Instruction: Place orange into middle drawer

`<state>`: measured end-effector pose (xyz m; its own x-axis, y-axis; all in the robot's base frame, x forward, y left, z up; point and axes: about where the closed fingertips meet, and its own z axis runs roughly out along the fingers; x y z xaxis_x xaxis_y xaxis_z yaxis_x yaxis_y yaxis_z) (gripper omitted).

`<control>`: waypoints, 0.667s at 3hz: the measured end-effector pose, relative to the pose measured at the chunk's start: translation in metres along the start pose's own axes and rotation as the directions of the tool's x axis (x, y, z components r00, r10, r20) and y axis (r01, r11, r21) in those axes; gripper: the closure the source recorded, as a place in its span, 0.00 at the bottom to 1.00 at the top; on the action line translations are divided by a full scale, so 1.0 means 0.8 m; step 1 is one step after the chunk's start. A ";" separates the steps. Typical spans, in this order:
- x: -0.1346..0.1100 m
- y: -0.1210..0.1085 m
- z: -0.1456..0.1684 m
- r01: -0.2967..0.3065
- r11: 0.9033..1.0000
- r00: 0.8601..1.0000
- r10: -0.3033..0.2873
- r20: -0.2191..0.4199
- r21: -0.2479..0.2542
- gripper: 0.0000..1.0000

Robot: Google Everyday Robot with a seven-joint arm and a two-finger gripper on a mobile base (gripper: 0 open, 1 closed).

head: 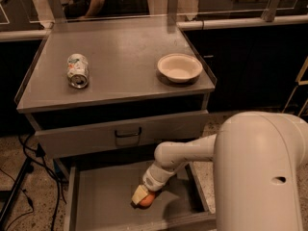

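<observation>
Grey middle drawer pulled open, orange held inside
The orange is clasped by the closed pincer near the drawer floor; if released too high, it could be rolled toward the walls or bounced out.

— Where's the room in the drawer?
— I see bare floor across its left half. My gripper sits low by the orange, right of middle, near the front edge. The arm slants over the right side.
— And higher up?
— The shut drawer front stands above the far end. On the cabinet top, a can lies left and a bowl sits right, with open surface between.
</observation>
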<state>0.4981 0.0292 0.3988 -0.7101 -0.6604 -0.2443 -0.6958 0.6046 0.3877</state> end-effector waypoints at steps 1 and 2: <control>0.004 -0.010 0.020 -0.015 1.000 1.000 0.015 -0.008 -0.008 1.00; 0.009 -0.014 0.041 -0.028 0.999 1.000 0.028 -0.013 -0.031 1.00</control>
<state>0.4974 0.0323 0.3632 -0.7278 -0.6488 -0.2222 -0.6717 0.6089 0.4220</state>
